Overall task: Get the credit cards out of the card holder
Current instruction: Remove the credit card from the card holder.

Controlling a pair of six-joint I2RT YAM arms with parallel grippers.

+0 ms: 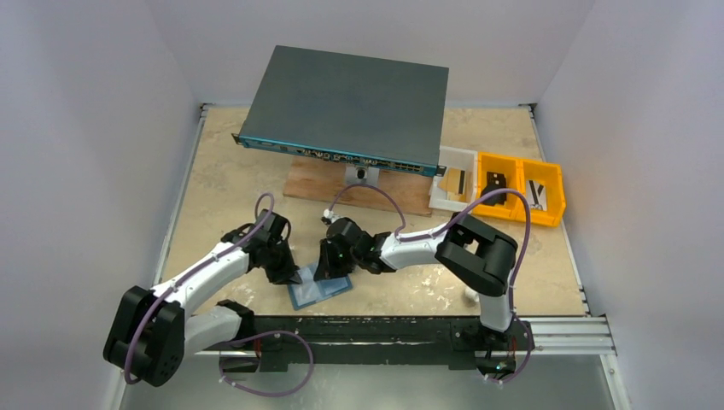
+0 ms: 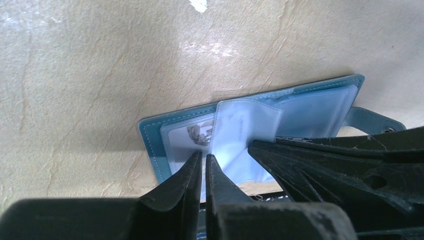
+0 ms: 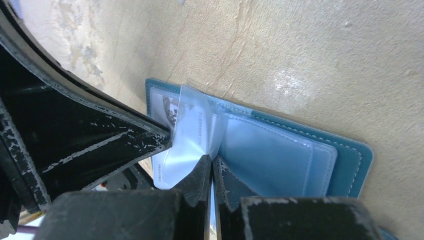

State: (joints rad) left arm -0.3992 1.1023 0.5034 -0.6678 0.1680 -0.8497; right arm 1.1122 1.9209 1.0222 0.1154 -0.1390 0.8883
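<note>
While the card holder [image 1: 318, 290] lies open on the worktop [image 1: 222, 171], left tool [image 2: 204, 162] pinches its raised clear sleeve [image 2: 240, 130], jaws narrow. Right tool [image 3: 212, 165] closed tight at the sleeve's fold.

Card holder [image 2: 149, 145] lies open on table [image 2: 75, 100]. Left gripper [image 2: 204, 167] pinches the lower edge of a raised clear sleeve [image 2: 240, 130]. Right gripper [image 2: 255, 147] touches the sleeve's side. One card [image 2: 187, 135] sits in the left pocket.
</note>
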